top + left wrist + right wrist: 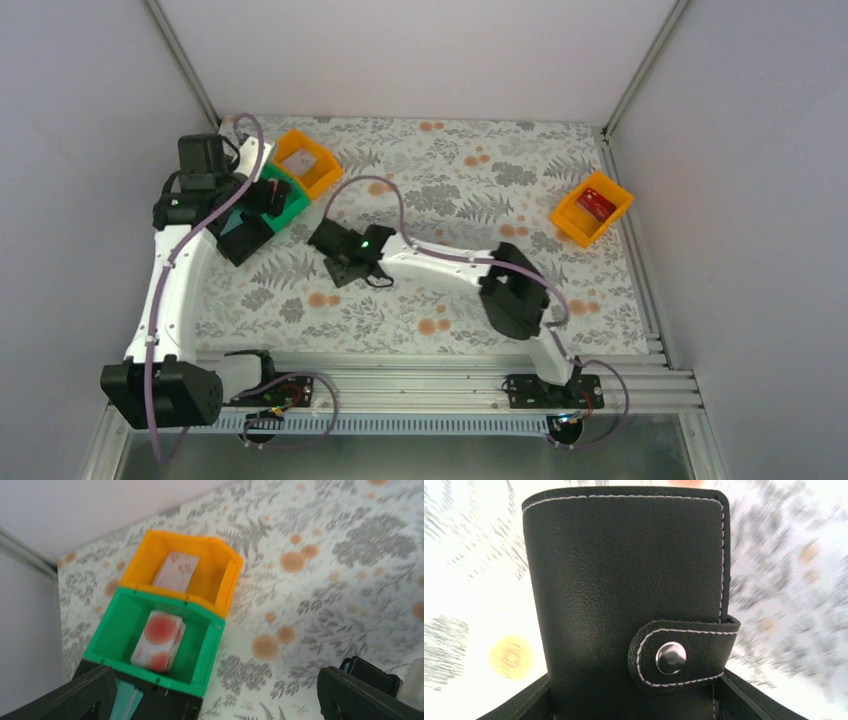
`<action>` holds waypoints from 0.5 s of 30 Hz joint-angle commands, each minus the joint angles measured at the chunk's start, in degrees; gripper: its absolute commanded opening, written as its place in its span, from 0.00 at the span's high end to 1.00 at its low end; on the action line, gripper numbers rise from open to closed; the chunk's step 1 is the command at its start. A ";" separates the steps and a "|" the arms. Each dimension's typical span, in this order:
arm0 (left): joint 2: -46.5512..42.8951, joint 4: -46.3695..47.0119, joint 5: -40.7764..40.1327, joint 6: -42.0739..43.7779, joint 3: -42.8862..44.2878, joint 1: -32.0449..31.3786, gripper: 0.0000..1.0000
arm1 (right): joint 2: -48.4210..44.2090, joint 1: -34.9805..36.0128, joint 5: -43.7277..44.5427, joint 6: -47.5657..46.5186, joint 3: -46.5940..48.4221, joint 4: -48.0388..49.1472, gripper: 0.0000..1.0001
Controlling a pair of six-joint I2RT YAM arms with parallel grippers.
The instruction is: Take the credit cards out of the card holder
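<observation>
The card holder [624, 580] is held up above the flowery table [480, 180], near the middle and a bit to the left. It is black with white stitches. It is folded shut, and a little tab [684, 652] with a shiny round snap [671, 657] keeps it closed. There are no words on it that can be read.

The right gripper [634, 700] holds the card holder. Its fingers [524, 702] sit one on each side, right at the edges. They squeeze it.

The left gripper [215, 680] is at the far left, above three bins in a row. Its fingers are spread wide and hold nothing. The left orange bin [227, 580] is farthest and has a pale card [175, 570] in it. The green bin [107, 630] touches it and holds a white card with red circles [159, 640]. The black bin [165, 702] is nearest, and the teal card [125, 702] lies in it.

The right orange bin [575, 225] stands far off on the right side of the table. The red card [597, 205] lies inside. It has small pale marks, too tiny to read
</observation>
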 commanded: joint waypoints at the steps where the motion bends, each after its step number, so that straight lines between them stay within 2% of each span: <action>1: 1.06 -4.26 9.58 -2.91 9.20 0.16 0.00 | -13.17 -1.20 8.98 -3.79 -0.20 10.68 0.32; 6: 2.34 -8.86 33.58 -5.73 19.51 0.07 0.00 | -21.78 -1.88 16.28 -11.14 0.12 21.13 0.34; 10: 2.30 -6.66 51.08 -11.53 22.23 -0.10 0.00 | -25.15 -1.91 16.18 -16.05 0.06 29.52 0.34; 12: 2.67 -6.25 54.29 -13.22 23.63 -0.12 0.00 | -25.59 -1.91 15.86 -16.79 0.89 30.99 0.35; 15: 2.85 -3.11 52.80 -17.05 23.62 -0.10 0.00 | -25.94 -1.91 14.59 -17.45 1.62 32.04 0.36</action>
